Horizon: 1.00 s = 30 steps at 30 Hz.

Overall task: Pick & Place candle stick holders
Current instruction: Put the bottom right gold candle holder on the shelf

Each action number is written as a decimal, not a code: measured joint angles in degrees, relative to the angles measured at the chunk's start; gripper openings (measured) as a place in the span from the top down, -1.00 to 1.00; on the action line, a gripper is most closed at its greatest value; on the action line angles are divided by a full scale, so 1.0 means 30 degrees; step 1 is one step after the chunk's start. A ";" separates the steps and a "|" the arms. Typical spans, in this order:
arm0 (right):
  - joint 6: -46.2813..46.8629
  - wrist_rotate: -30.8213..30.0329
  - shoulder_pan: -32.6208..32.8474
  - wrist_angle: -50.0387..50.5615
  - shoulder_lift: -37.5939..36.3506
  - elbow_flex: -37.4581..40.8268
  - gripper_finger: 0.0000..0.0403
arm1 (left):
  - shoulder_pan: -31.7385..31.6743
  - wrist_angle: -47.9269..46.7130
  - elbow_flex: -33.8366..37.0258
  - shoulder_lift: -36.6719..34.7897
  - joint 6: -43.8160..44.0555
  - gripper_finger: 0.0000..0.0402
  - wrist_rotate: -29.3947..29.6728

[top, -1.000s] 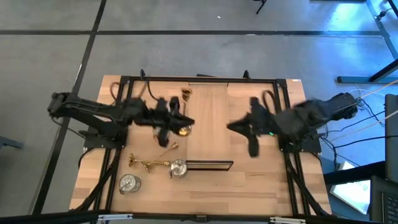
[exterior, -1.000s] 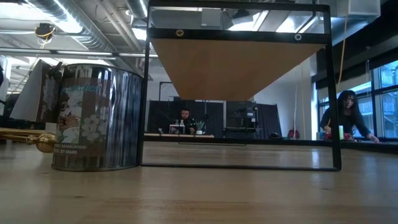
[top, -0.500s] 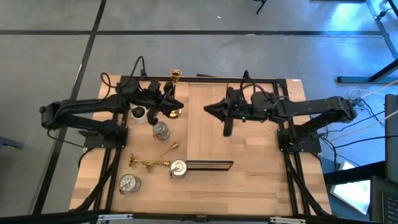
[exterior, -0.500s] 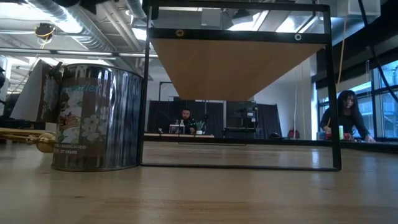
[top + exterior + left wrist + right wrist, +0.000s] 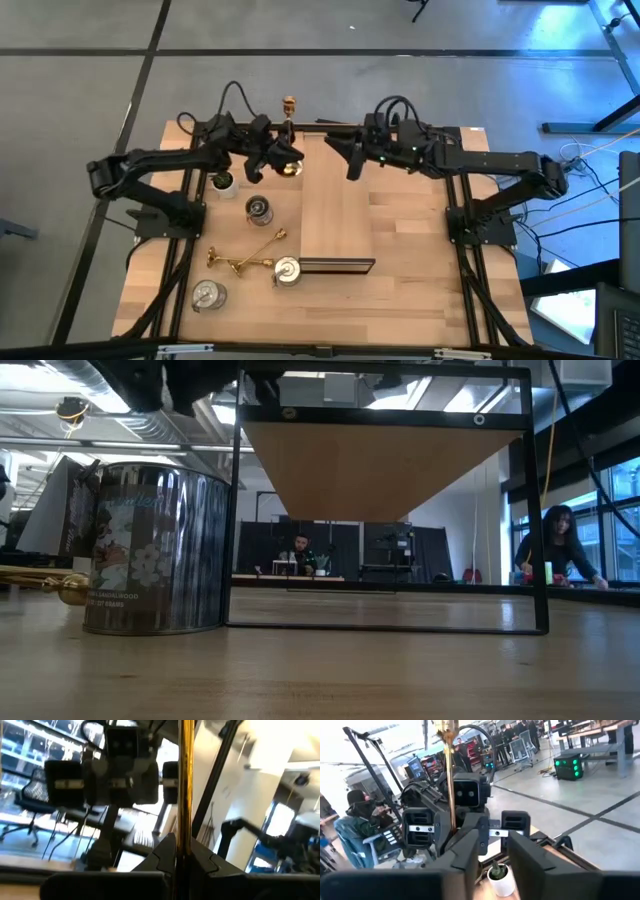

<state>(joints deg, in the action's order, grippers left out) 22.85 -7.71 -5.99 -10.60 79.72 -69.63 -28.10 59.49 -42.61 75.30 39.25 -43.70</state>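
Two arms meet at the far edge of the table (image 5: pixel 400 300) in my high view. Left gripper (image 5: pixel 281 150) is clenched on a gold stick (image 5: pixel 289 135): my left wrist view shows the stem (image 5: pixel 186 785) running up between the shut fingers (image 5: pixel 162 852), and from above its round base (image 5: pixel 291 167) sits on the near side of the gripper with the cup top (image 5: pixel 289 102) past the far table edge. Right gripper (image 5: pixel 340 148) is just right of that stick, pointing at it; in my right wrist view its fingers (image 5: pixel 470 845) stand apart with a gap and nothing between them. Plant (image 5: pixel 222 181) sits under the left arm. Silvery cup (image 5: pixel 259 208) stands near of it. Two more gold sticks (image 5: pixel 245 258) lie on the near-left, a second cup (image 5: pixel 286 271) beside the black frame (image 5: pixel 335 266), a third cup (image 5: pixel 208 293) at the near-left corner. Wooden board (image 5: pixel 335 195) runs down the middle.
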 joint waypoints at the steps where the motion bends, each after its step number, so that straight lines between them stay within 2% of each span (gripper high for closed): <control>1: 0.0295 0.0205 -0.0076 -0.0683 0.0272 0.0000 0.33 | -0.0059 0.0645 0.0000 0.0404 0.0437 0.94 -0.0062; 6: 0.0656 0.0704 -0.0004 -0.3648 0.1370 -0.0004 0.11 | 0.0041 0.2454 -0.0022 0.2018 0.2134 0.94 -0.0940; 10: 0.1299 0.0827 0.0025 -0.4040 0.1872 -0.0004 0.02 | 0.0259 0.4150 -0.0029 0.2435 0.2719 0.94 -0.0804; 30: 0.4452 0.1890 0.0027 -0.7291 0.3765 -0.0011 0.00 | 0.1130 0.4004 -0.0044 0.2450 0.3029 0.94 -0.0626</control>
<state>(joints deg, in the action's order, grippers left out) 36.21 -2.04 -5.91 -32.47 91.02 -69.67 -24.71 71.50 -42.74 82.65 48.34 -45.58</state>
